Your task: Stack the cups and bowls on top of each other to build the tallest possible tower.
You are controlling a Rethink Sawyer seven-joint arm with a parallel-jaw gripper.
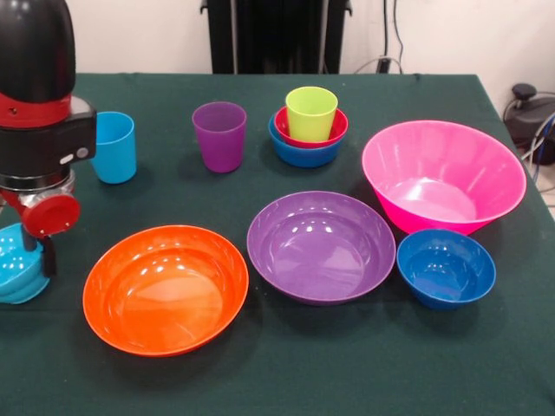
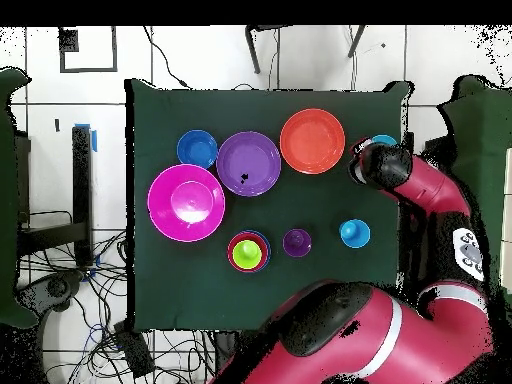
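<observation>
One risk stands out: the gripper, its finger spacing impossible to tell here, hangs at the cyan bowl by the table's edge, well apart from the tower, so a glancing grasp could push it off.

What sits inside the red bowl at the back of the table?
The lime green cup stands upright inside the red bowl, which itself nests in a blue bowl. The cup's base and the red bowl's floor are covered. Nothing shows inside the cup.

My arm red, black. Cups: light blue, purple, lime. Bowls: orange, purple, pink. Cloth dark green.
</observation>
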